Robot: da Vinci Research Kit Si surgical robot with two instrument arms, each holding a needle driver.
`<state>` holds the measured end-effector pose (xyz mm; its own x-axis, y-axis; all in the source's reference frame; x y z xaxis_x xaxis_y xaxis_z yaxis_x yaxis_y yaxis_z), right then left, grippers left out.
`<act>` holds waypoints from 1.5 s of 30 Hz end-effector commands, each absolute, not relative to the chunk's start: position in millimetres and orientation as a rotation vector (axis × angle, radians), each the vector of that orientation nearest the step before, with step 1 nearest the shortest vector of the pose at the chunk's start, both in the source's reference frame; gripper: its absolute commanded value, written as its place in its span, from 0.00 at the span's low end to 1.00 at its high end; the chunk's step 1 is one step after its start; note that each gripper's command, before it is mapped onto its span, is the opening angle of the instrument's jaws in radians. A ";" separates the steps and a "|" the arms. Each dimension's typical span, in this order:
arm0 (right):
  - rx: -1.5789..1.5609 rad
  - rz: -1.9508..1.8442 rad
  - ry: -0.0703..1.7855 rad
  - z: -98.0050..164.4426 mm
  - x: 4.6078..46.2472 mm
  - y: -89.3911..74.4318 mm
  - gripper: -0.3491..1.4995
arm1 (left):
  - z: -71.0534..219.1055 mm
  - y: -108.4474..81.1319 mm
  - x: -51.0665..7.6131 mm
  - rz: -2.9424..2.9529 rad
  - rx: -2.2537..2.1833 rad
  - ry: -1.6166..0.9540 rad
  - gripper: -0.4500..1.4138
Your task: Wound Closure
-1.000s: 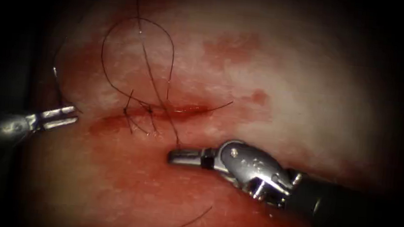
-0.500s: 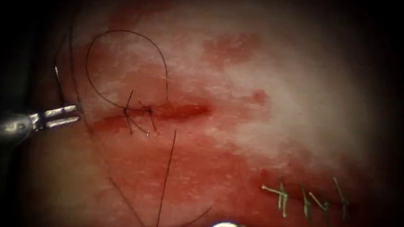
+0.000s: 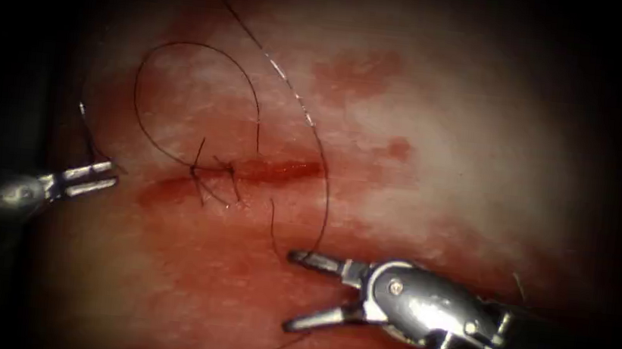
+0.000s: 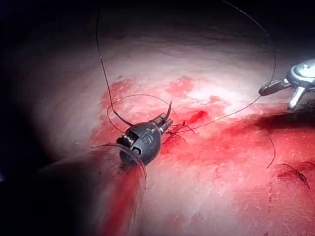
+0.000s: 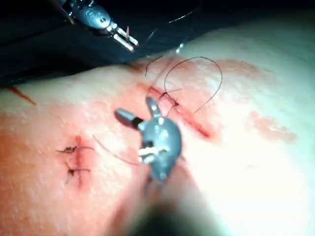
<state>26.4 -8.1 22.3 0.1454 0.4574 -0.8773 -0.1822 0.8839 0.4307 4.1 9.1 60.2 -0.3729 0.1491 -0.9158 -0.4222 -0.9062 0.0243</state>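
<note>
The pale pink slab of tissue (image 3: 465, 151) carries a short dark red cut (image 3: 281, 169) whose long axis runs left to right, rising slightly towards the right. At its left end sits a knotted dark stitch (image 3: 212, 173) with several short ends standing out of it. A round loop of thin black thread (image 3: 151, 60) lies on the far side of the cut above that stitch. Red fluid (image 3: 241, 267) stains the tissue on the near side.

The left arm's small silver two-jawed tool (image 3: 114, 175) is at the tissue's left edge, well left of the cut, its jaws pointing right and closed to a narrow slit on the thin curved steel needle (image 3: 86, 134). The needle is out of the tissue. In the endoscope view it arcs from the jaws up and away, towards the far left, ending in a small glint. Where along its curve the jaws grip it is hard to make out. The left wrist view shows one short pointed length of it above the jaws.

The right arm's larger silver tool (image 3: 288, 289) is on the near side of the cut, pointing left, its jaws spread wide and holding nothing. A long strand of the thread sweeps down from the far side, crosses the cut's right end and reaches the far jaw; whether it touches cannot be told. A loose cut end of thread (image 3: 279, 344) lies just near of this tool. The right wrist view shows a second, stitched cut (image 5: 78, 160).
</note>
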 end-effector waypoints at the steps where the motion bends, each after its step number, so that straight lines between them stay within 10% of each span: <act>1: 0.231 0.475 1.344 24.5 26.3 -7.1 0.86 | 60.7 9.5 3.7 2.320 -1.508 0.365 0.00; 21: 0.192 0.449 1.299 36.8 32.3 -5.1 0.82 | 61.1 9.7 3.7 2.316 -1.506 0.362 0.00; 24: 0.214 0.421 1.315 36.7 32.8 -6.1 0.63 | 61.4 9.8 3.8 2.312 -1.507 0.358 0.00; 27: 0.260 0.381 1.341 36.2 31.9 -6.3 0.00 | 61.5 9.6 3.8 2.307 -1.507 0.355 0.00; 45: 0.392 0.250 1.332 23.8 31.3 -14.1 0.00 | 61.6 9.3 4.2 2.310 -1.506 0.359 0.00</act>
